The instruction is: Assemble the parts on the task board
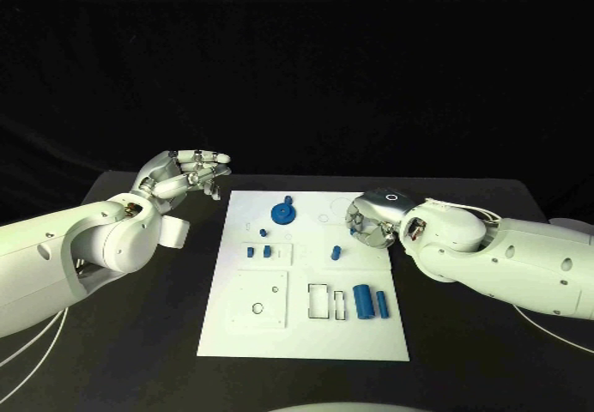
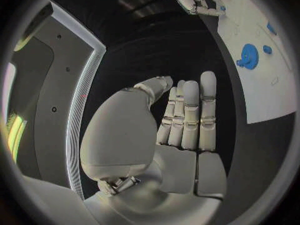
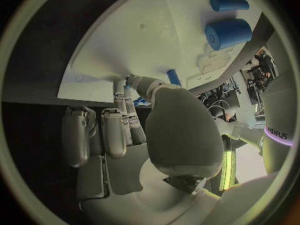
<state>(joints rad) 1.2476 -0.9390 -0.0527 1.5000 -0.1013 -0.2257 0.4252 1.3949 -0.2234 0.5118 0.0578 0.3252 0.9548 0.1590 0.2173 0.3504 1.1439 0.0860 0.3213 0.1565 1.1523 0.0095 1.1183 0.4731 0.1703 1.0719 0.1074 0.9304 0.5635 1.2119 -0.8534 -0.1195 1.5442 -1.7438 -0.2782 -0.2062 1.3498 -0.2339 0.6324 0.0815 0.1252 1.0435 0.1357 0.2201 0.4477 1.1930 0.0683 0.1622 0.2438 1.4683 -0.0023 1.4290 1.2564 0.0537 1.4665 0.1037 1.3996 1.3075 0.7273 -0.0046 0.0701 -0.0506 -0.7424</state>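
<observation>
The left hand (image 1: 185, 174) hovers empty, fingers loosely apart, over the black table (image 1: 136, 343) left of the task board (image 1: 272, 339). The right hand (image 1: 372, 219) reaches over the board's far right; its grasp I cannot tell. Blue parts (image 1: 366, 301) lie on the board.

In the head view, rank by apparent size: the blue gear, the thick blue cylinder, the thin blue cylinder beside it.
1. Thick blue cylinder
2. Blue gear, close to the first; its round shape makes comparison unsure
3. Thin blue cylinder, clearly smallest
</observation>
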